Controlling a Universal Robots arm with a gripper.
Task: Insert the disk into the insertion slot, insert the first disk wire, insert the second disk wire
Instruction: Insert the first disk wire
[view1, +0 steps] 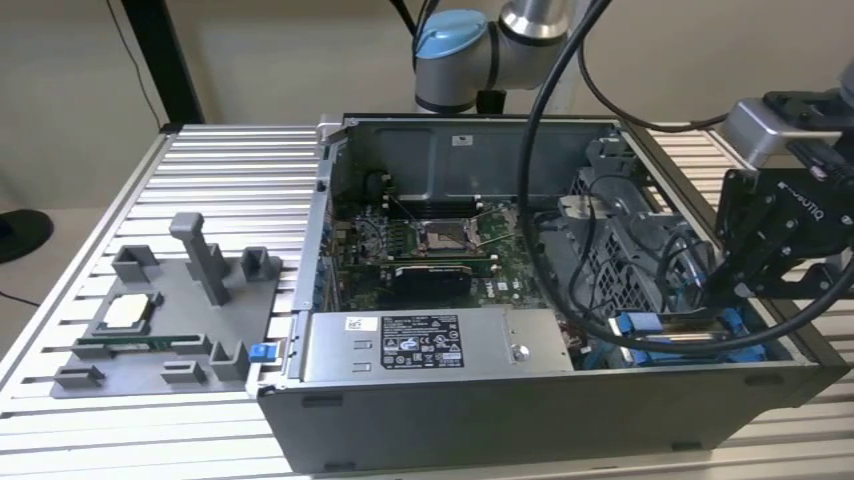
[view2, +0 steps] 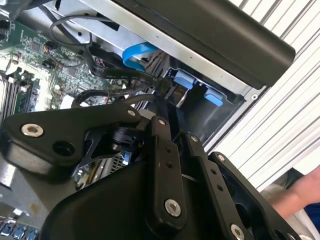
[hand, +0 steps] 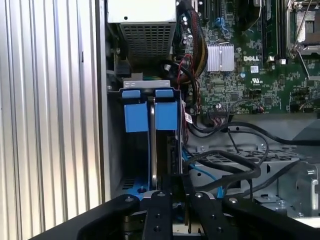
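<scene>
The disk's blue carrier frame (view1: 641, 325) lies low in the insertion slot (view2: 200, 117) at the case's front corner, on the exterior view's right. Its two blue tabs (hand: 135, 117) (view2: 182, 80) stand at the slot's end, while the silver body is dark and mostly hidden. My gripper (view1: 714, 305) (view2: 167, 97) (hand: 170, 137) reaches down into that slot, shut with its black fingers pressed together. A black disk wire (hand: 250, 172) (view2: 127, 75) loops across the drive cage and ends right at the fingertips. A blue flat wire (view2: 140, 50) runs close by.
A grey power-supply box (view1: 441, 345) fills the case's front middle, with the motherboard and CPU socket (view1: 441, 235) behind it. The arm's own cables (view1: 541, 150) hang over the case. A grey parts fixture (view1: 160, 320) sits on the ribbed table. A person's hand (view2: 305, 192) is nearby.
</scene>
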